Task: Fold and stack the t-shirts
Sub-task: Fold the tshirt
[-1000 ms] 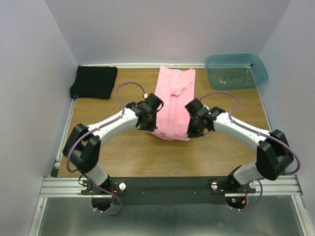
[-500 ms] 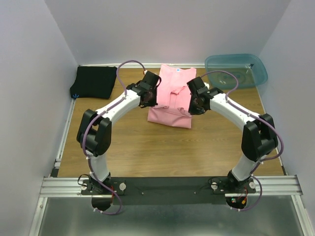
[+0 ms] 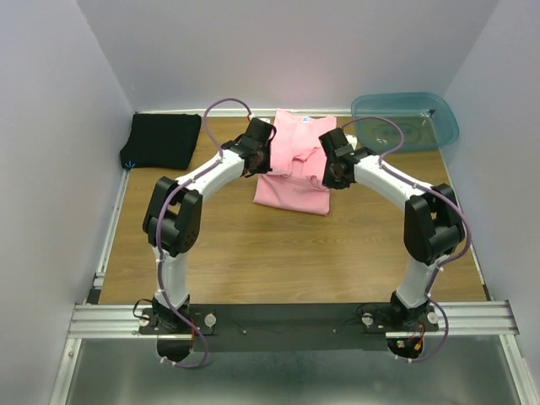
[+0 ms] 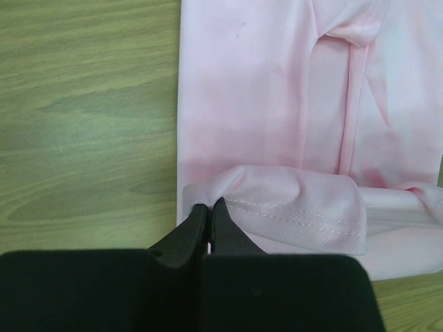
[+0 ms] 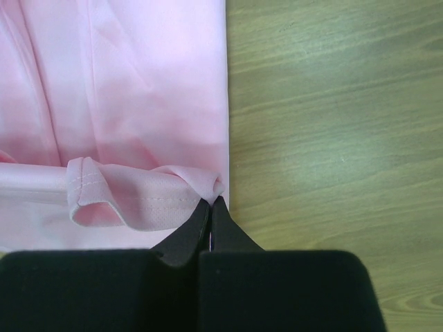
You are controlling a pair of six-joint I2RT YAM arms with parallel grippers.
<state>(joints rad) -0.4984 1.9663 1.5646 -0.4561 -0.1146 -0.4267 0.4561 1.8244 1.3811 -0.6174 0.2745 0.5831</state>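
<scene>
Pinching one hem corner each of the pink t-shirt (image 3: 292, 192), which lies far-centre on the table (image 3: 278, 253) with its lower half doubled toward the collar, the left end effector (image 4: 210, 205) and right end effector (image 5: 210, 200) grip only thin cloth. A slipped corner or uneven release would likely skew the fold, spoiling its later stacking with the black t-shirt (image 3: 164, 140).

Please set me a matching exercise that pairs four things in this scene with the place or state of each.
Things:
1. pink t-shirt
2. black t-shirt
3. blue-green bin
4. left gripper

Places or states:
a. far right corner
b. far left corner, folded
c. shut on a hem corner of the pink t-shirt
d. centre, near hem doubled over

Pairs: 1-d, 2-b, 3-a, 4-c
</scene>
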